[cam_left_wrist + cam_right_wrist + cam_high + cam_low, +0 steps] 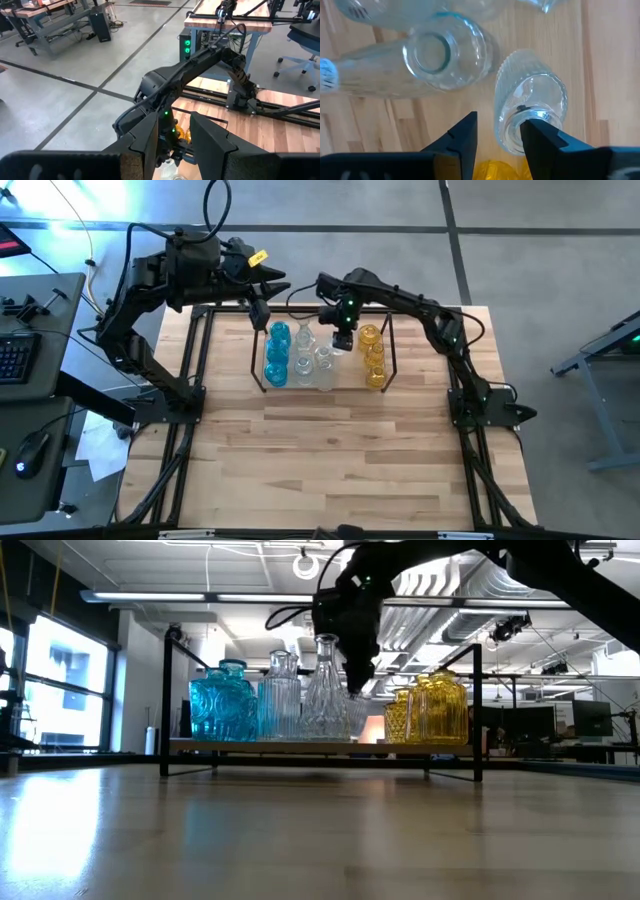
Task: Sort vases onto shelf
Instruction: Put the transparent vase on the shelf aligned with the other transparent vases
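The shelf (258, 378) stands at the table's far middle, its wooden floor (300, 745) carrying three groups of vases. Blue vases (277, 352) (222, 700) stand at its left, clear ones (312, 360) (300, 698) in the middle, and amber ones (373, 355) (435, 708) at its right. My right gripper (343, 343) (352, 690) (499, 137) points down, open, between the clear and amber groups, above a small ribbed clear vase (532, 102). My left gripper (260, 313) (172, 145) hovers open above the shelf's far left corner. My right gripper comes from above, and one finger (545, 137) stands over the mouth (520, 120) of the ribbed clear vase, which stands upright on the shelf floor. Whether that finger touches the vase, I cannot tell.
A taller clear vase with a round mouth (427, 52) stands close beside the ribbed one. The shelf's black rods (478, 710) rise at both ends. A larger black frame (195, 395) edges the table. Bare wood (330, 460) lies on the near side of the shelf.
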